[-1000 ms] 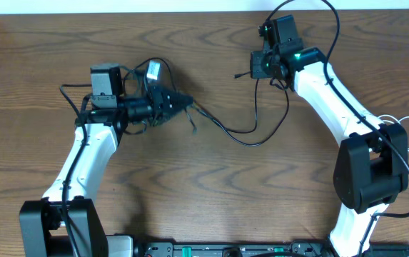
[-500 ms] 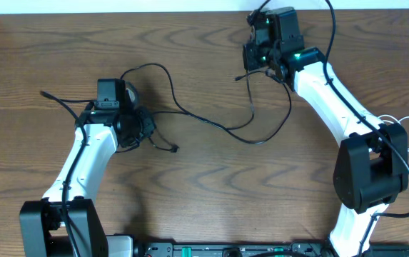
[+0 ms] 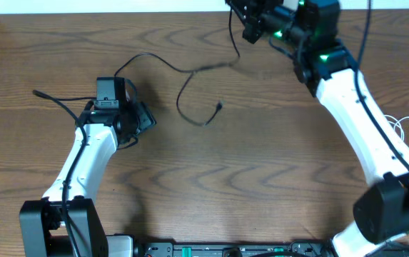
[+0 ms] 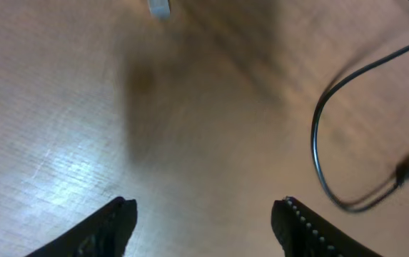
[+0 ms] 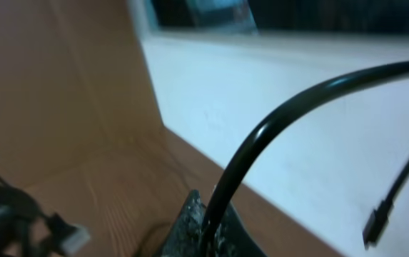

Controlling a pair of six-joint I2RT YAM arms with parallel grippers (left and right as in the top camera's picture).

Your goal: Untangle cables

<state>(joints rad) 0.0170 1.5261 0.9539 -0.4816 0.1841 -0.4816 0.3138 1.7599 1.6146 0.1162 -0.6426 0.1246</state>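
Note:
A thin black cable (image 3: 190,70) runs from near my left arm across the table to the far edge, where my right gripper (image 3: 250,23) is shut on it. In the right wrist view the cable (image 5: 283,114) rises from the shut jaws of the right gripper (image 5: 215,223). Its loose loop and plug (image 3: 219,107) lie mid-table, and show in the left wrist view as a black curve (image 4: 318,135). My left gripper (image 3: 145,118) points down, tilted slightly, open. Nothing sits between the spread fingers of the left gripper (image 4: 208,214). A white plug end (image 4: 160,6) lies ahead of it.
A white cord (image 3: 404,128) lies at the table's right edge. A black cord (image 3: 51,100) trails left of the left arm. The white wall (image 5: 297,86) stands just past the table's far edge, close to the right gripper.
My left gripper has opened and let go of the cable bundle. My right arm has swung up to the far edge, dragging the black cable away from the left gripper.

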